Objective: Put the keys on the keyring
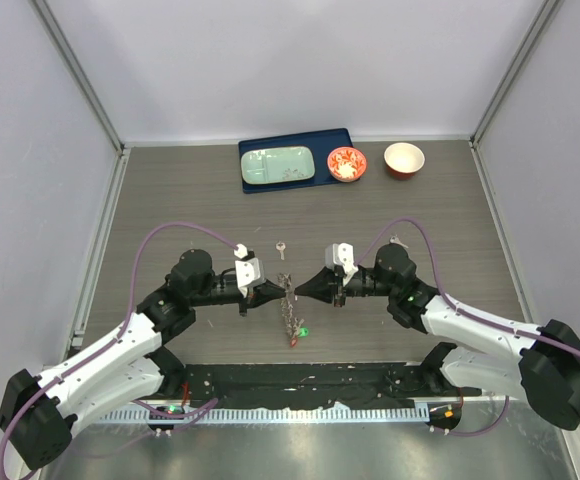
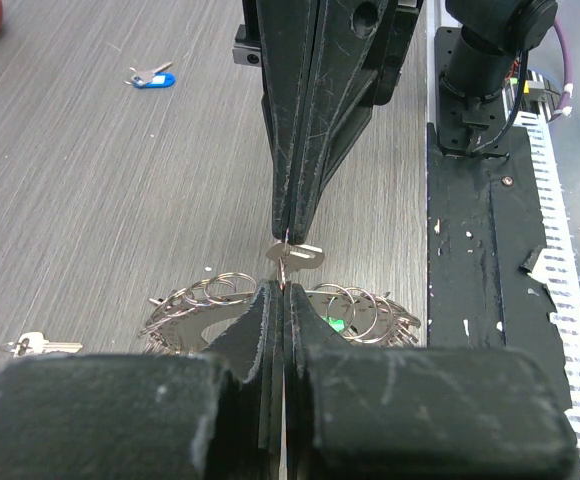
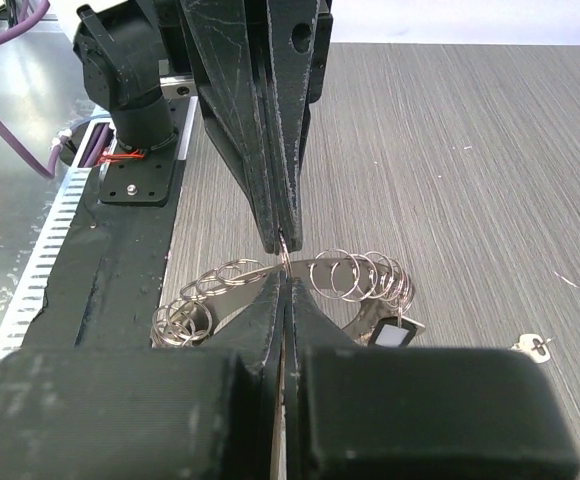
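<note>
**Grip state.** The left fingers (image 2: 262, 330) and right fingers (image 3: 266, 322) are each pressed flat together and meet tip to tip over the middle of the table (image 2: 90, 200). A small silver key (image 2: 297, 253) sits at the right tips and looks pinched there. I cannot confirm this from the right wrist view. A thin wire loop runs between the two sets of tips. I cannot tell whether the left fingers grip it.

**Task item.** The keyring (image 2: 185, 325) is directly below the tips, near the black base mat (image 2: 480, 280). Small split rings (image 3: 365, 275) are threaded along it. A green-headed key (image 2: 337, 323) and a dark-headed key (image 3: 395, 335) are already among them. A blue-headed key (image 2: 155, 78) and a plain silver key (image 2: 42, 346) lie loose on the table, well apart.

**Risks, in my judgement.**
- The key is thin, smooth metal held only at its edge, so a slight twist could pivot it out and drop it among the rings.
- The wire loop is springy. If either arm pulls sideways it may snap shut or slip free before the key is threaded.
- The tips crowd each other and hide the contact point, so a misalignment would be hard for me to see.
- The jagged rim could snag a dangling ring and drag the whole cluster.

**Materials.** The keyring is flat dull-grey metal with a toothed edge. The split rings are bright coiled wire. The fingers are scuffed black wedges, and the table is matte grey with a fine wood grain.
</note>
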Available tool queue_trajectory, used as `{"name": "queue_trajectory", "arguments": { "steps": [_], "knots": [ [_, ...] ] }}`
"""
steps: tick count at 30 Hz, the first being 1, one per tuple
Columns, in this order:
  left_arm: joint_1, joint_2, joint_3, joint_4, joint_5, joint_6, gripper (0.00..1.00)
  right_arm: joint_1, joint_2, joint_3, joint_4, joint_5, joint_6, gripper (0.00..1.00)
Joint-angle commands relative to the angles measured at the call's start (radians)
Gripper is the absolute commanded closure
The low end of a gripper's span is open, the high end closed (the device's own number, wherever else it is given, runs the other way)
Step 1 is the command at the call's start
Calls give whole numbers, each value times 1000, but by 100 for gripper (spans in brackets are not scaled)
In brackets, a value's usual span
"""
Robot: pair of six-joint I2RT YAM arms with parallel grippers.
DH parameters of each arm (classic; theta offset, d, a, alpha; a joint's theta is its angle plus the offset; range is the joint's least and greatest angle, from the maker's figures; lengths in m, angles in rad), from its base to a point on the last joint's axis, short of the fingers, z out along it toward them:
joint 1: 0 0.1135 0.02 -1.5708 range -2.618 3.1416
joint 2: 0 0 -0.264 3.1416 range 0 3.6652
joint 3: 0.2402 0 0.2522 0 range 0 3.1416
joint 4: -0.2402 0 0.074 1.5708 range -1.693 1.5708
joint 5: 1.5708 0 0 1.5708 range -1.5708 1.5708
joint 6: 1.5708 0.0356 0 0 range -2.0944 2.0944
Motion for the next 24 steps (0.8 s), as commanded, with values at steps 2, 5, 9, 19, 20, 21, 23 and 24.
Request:
{"name": "queue_trajectory", "arguments": {
  "steps": [2,5,9,19,20,21,23,24],
  "knots": [
    [-2,0,12,93,26,0,100,-2,4,13,61,-14,9,99],
    [-3,-2,12,93,26,0,100,-2,2,13,61,-9,9,99],
    [-3,0,12,93,29,0,100,-2,-1,11,58,5,6,99],
    [-2,0,14,94,28,0,100,-2,-3,13,49,8,4,99],
    [-2,0,12,94,28,-2,100,-2,-1,13,51,9,4,99],
    [-3,0,14,94,29,0,100,-3,0,11,49,9,6,99],
    [-3,-2,14,96,29,0,100,-2,2,13,49,8,4,99],
    [-2,0,12,96,31,0,100,-2,4,13,51,6,4,99]
  ]
}}
